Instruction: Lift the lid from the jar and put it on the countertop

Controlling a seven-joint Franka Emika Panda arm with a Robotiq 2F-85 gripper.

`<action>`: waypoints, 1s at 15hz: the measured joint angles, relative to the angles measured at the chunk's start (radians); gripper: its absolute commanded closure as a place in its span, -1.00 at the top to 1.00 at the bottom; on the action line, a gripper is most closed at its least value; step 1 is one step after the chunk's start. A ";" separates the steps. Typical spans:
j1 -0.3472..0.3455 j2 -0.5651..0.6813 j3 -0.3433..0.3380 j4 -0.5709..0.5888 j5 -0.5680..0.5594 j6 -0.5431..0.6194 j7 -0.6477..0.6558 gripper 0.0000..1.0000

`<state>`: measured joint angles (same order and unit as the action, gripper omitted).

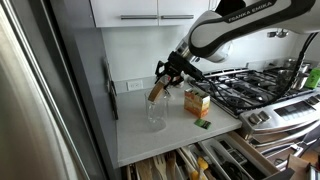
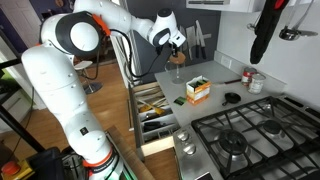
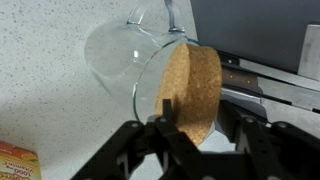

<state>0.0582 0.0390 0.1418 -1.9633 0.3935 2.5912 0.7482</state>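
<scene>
One view, the wrist's, shows the claw (image 3: 198, 120) seemingly pinching the lid (image 3: 192, 80).

Free countertop (image 1: 135, 146) in front of the jar (image 1: 155, 116), yellow-orange box (image 1: 196, 102) and stove (image 1: 240, 90) to one side.

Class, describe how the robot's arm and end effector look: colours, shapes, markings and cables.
The arm is glossy white, built of thick rounded segments with dark bands at joints and an orange-red ring near the base. Light FRANKA EMIKA lettering runs along one link. The end effector is black and blocky with two fingers. A dark cable seems to trail beside the arm.
</scene>
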 measured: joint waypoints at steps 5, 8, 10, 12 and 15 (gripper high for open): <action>0.003 0.002 -0.008 0.000 0.000 0.002 0.001 -0.73; 0.005 0.002 -0.010 0.002 0.001 0.007 0.002 -0.73; 0.007 0.000 -0.010 0.011 0.010 0.018 0.002 -0.73; 0.007 -0.009 -0.010 0.029 0.025 0.029 0.002 -0.73; 0.007 -0.045 -0.015 0.044 0.073 0.051 -0.007 -0.73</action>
<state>0.0652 -0.0058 0.1265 -1.9193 0.4662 2.6419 0.7408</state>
